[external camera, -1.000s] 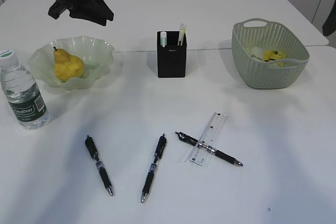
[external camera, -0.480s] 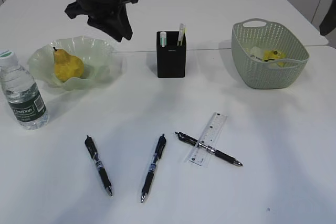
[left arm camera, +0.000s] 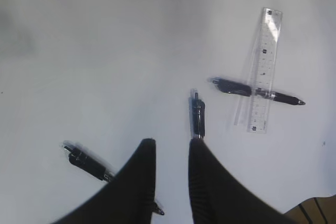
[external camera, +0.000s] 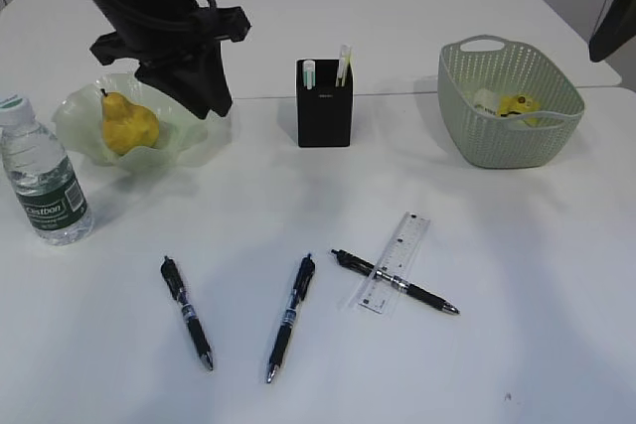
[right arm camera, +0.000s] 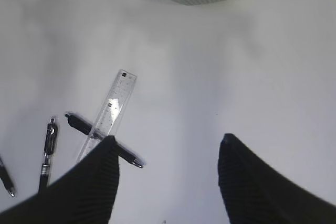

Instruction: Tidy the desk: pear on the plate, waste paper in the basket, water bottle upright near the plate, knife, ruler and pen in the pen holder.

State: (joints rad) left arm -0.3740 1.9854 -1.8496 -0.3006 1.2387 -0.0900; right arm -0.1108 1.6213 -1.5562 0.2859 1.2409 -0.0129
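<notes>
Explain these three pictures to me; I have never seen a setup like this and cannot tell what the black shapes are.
It is a robot with two arms working over a white desk. One picture looks at the desk from the front; the other two come from cameras on the wrists, looking down past each end effector. The black prongs are its fingers. The left end effector has a narrow gap, the right end effector a wide one; both hold nothing.

On the desk: a pear in a green glass plate, an upright water bottle, a black pen holder with items in it, and a basket holding waste paper. Three pens lie loose; the clear ruler lies across one.
</notes>
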